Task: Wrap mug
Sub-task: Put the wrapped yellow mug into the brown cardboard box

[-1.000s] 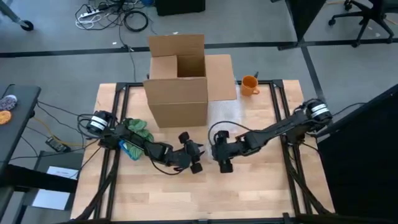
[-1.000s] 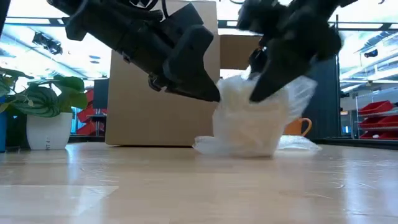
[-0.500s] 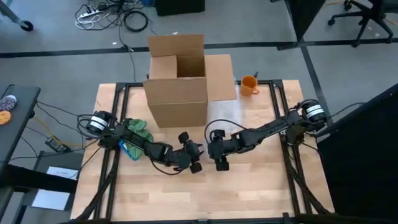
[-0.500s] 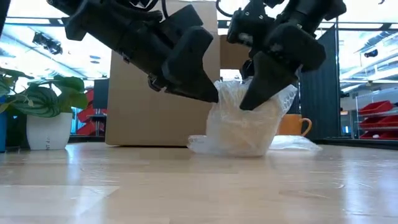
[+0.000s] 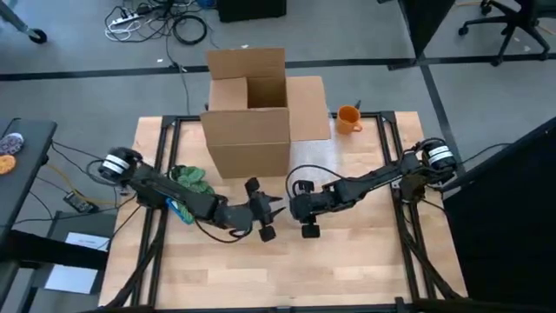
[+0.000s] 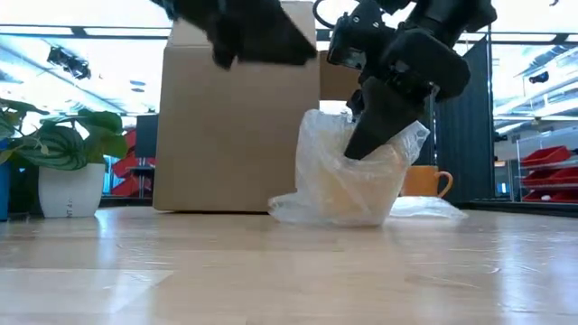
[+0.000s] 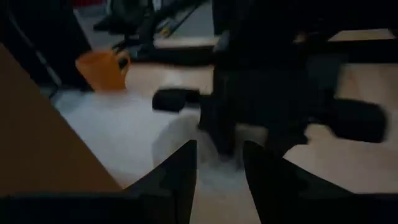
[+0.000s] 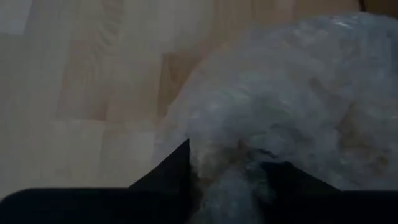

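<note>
Mug itself hidden: only a clouded, crumpled bubble wrap bundle (image 6: 348, 185) shows, standing on the table (image 5: 347, 261) with a loose skirt of film spread at its base. What is inside I cannot make out in any view.

My right gripper (image 6: 366, 135) comes down onto the bundle's top; in my right wrist view the wrap (image 8: 280, 93) bunches between my 2 fingers (image 8: 168, 171), so they are pinching the film. From above, that gripper (image 5: 294, 207) covers the bundle almost wholly.

My left gripper (image 5: 268, 216) is just beside my right one, off the wrap. In the low view it is cut off at the upper edge, a dark mass only. Left wrist view: my 2 fingers (image 7: 180, 171) stand apart, nothing between them, the white bundle (image 7: 180, 134) just ahead.

An orange mug (image 5: 348, 118) sits bare, well beyond my right gripper, by the cardboard box (image 5: 249, 117); the low view shows only a part of it (image 6: 427, 182) behind the bundle. A flat sheet of wrap (image 5: 313, 158) lies between box and grippers. Only the high view shows the green cloth (image 5: 191, 178) under my left arm. Only the low view shows a potted plant (image 6: 68, 158).
</note>
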Tool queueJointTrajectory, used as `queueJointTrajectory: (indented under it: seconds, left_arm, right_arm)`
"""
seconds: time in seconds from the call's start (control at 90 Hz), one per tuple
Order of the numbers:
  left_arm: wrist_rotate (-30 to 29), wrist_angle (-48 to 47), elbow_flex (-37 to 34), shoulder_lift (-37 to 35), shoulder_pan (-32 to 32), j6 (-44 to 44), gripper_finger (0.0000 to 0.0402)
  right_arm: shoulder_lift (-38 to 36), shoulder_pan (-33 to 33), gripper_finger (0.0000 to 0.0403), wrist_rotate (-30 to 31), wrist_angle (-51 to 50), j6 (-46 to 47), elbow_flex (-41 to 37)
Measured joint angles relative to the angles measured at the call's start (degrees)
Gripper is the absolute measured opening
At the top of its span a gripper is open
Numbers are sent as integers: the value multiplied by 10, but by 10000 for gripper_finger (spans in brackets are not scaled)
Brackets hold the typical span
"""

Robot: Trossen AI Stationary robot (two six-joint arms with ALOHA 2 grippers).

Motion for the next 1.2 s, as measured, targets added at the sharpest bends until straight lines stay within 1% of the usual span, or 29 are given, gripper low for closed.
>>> queueJointTrajectory:
  seconds: [0.189, 0.322, 0.467, 0.578, 0.667, 0.833, 0.922, 0.978, 1.022, 1.089, 1.2]
  left_arm:
    - [-4, -27, 0, -60, -25, 34, 117]
    - [-30, -40, 0, -95, -47, 38, 117]
    - [-41, -56, 0, -138, -72, 64, 117]
    - [-51, -34, 0, -182, -87, 82, 117]
    - [-53, 10, 0, -219, -94, 95, 117]
    - [-54, 68, 0, -288, -94, 129, 117]
    - [-88, 113, 1, -312, -78, 154, 117]
    - [-124, 114, 18, -322, -62, 165, 117]
    - [-143, 95, 40, -326, -48, 174, 117]
    - [-152, 37, 89, -326, -28, 180, 117]
    - [-151, -88, 186, -308, 5, 169, 117]
  right_arm:
    - [2, 1, 66, -1, -13, -1, 15]
    - [-11, 12, 63, 1, -39, -7, 43]
    - [-44, 39, 60, -17, -72, -8, 79]
    - [-81, 64, 59, -15, -73, -9, 104]
    - [-104, 84, 59, 4, -76, -10, 115]
    - [-156, 121, 59, 74, -64, -36, 141]
    - [-175, 131, 59, 94, -59, -50, 146]
    - [-185, 133, 59, 97, -49, -59, 146]
    - [-194, 135, 59, 99, -37, -65, 146]
    - [-204, 138, 59, 108, -32, -70, 147]
    - [-208, 143, 59, 143, -29, -87, 147]
